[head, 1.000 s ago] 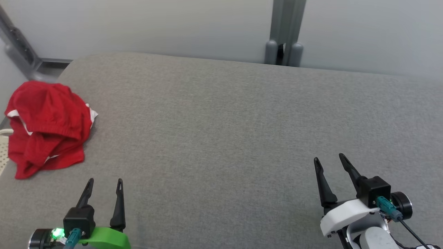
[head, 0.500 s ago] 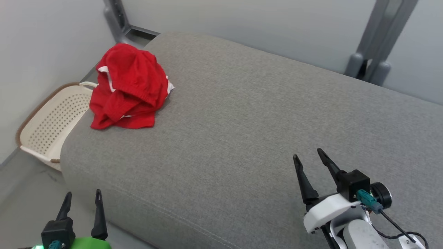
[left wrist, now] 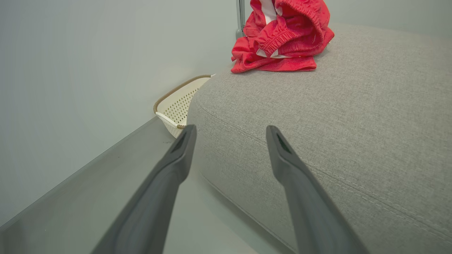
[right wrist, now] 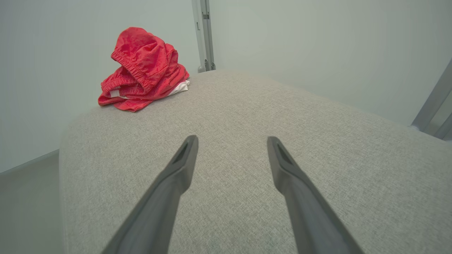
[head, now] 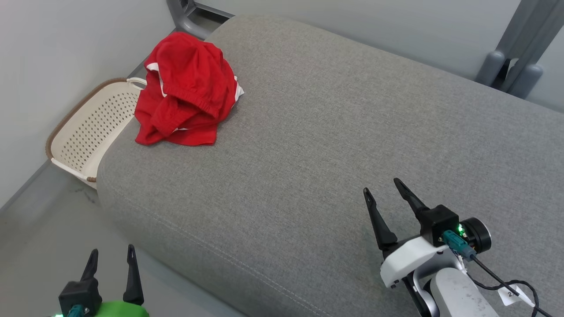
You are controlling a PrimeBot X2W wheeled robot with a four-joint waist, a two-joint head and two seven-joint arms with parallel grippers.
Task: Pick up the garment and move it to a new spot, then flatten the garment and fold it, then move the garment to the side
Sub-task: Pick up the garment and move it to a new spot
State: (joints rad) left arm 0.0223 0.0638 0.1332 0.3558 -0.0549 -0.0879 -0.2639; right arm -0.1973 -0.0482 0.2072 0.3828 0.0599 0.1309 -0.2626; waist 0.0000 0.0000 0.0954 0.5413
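Though rumpled, garment (head: 187, 90) on cushion (head: 335, 145)

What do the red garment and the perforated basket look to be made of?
Red garment: soft matte fabric, judging by limp folds and a gathered elastic waistband. Basket: probably cream moulded plastic, given its regular holes; brown rim trim looks woven, uncertain.

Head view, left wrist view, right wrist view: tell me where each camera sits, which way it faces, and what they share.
Head: on the robot's head, looking down at the cushion; left gripper lower left, right gripper lower right.
Left wrist: low off the cushion's corner, facing garment and basket; own fingers show.
Right wrist: above the cushion, facing the garment; own fingers show.
Shared: garment and cushion in all three.
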